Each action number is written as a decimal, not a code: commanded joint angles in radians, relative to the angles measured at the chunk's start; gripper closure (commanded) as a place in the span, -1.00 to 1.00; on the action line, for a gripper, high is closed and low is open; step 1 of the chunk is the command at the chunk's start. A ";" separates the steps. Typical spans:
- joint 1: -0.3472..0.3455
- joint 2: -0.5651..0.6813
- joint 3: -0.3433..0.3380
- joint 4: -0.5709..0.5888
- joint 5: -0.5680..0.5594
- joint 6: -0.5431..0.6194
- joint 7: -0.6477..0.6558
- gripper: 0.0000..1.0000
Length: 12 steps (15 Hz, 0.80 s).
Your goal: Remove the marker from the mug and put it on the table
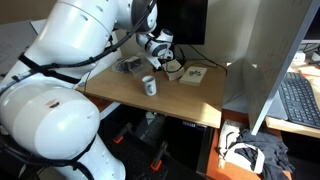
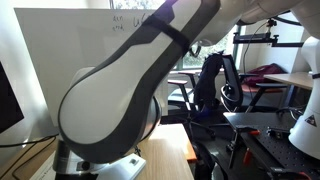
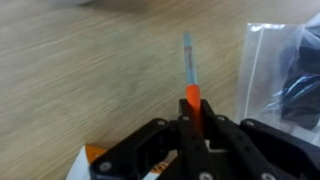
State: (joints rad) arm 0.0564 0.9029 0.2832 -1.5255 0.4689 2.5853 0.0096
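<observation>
In the wrist view my gripper (image 3: 192,125) is shut on the marker (image 3: 190,75). The marker is an orange stick with a pale blue-grey tip, and it points away over the tan wooden table (image 3: 90,70). In an exterior view the gripper (image 1: 168,66) hangs over the back of the table (image 1: 190,100), behind and to the right of the white mug (image 1: 149,86). The mug stands upright near the table's middle. The marker is too small to make out in that view. The robot arm fills most of an exterior view (image 2: 130,90).
A clear plastic bag with dark contents (image 3: 285,70) lies to the right of the marker. A flat tan card (image 1: 193,74) and a grey object (image 1: 130,65) lie at the table's back. A white divider (image 1: 255,80) and a black keyboard (image 1: 298,100) are to the right.
</observation>
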 commanded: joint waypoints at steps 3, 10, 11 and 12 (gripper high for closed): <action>0.042 0.071 -0.066 0.145 -0.055 -0.110 0.105 0.09; 0.127 -0.076 -0.182 0.040 -0.228 -0.074 0.153 -0.96; 0.137 -0.107 -0.196 0.016 -0.252 -0.077 0.166 -1.00; 0.145 -0.136 -0.207 -0.008 -0.272 -0.079 0.170 -1.00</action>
State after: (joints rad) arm 0.1703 0.8687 0.1250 -1.4272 0.2580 2.5199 0.1334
